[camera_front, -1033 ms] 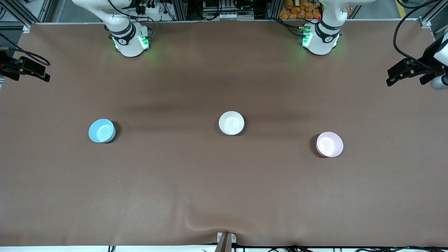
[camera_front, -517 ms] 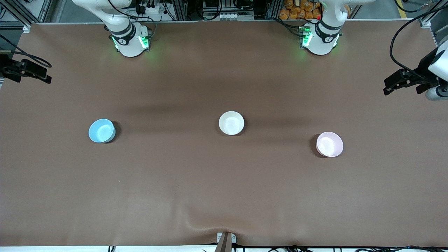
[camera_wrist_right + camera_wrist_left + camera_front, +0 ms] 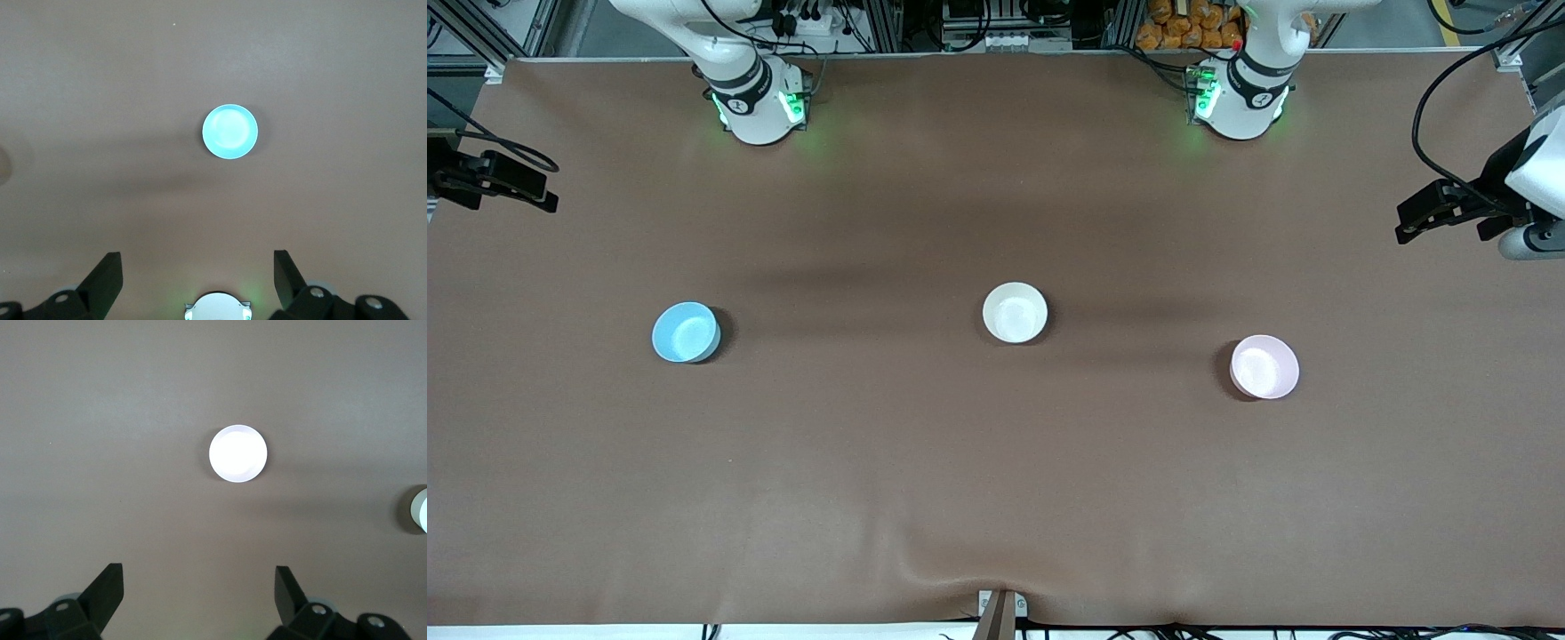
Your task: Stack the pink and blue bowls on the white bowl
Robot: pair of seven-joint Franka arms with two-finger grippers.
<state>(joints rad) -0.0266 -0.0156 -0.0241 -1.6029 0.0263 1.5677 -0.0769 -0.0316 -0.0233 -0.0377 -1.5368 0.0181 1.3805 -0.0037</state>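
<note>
Three bowls stand apart on the brown table. The white bowl [image 3: 1015, 312] is in the middle, the blue bowl [image 3: 686, 332] toward the right arm's end, and the pink bowl [image 3: 1264, 366] toward the left arm's end. High over its end of the table, my left gripper [image 3: 1436, 209] hangs open and empty; the left wrist view shows the pink bowl [image 3: 238, 453] far below its fingers [image 3: 107, 587]. My right gripper [image 3: 494, 182] is also open and empty, high over the other end. In the right wrist view the blue bowl [image 3: 230, 131] lies far below it.
The brown mat [image 3: 996, 498] covers the table, with a small bracket [image 3: 1000, 609] at its near edge. The white bowl's rim [image 3: 420, 510] shows at the edge of the left wrist view. The right arm's base [image 3: 215, 308] shows in the right wrist view.
My left gripper has drifted slightly inward over its end of the table. The right gripper shifted very little. The bowls have not moved.
</note>
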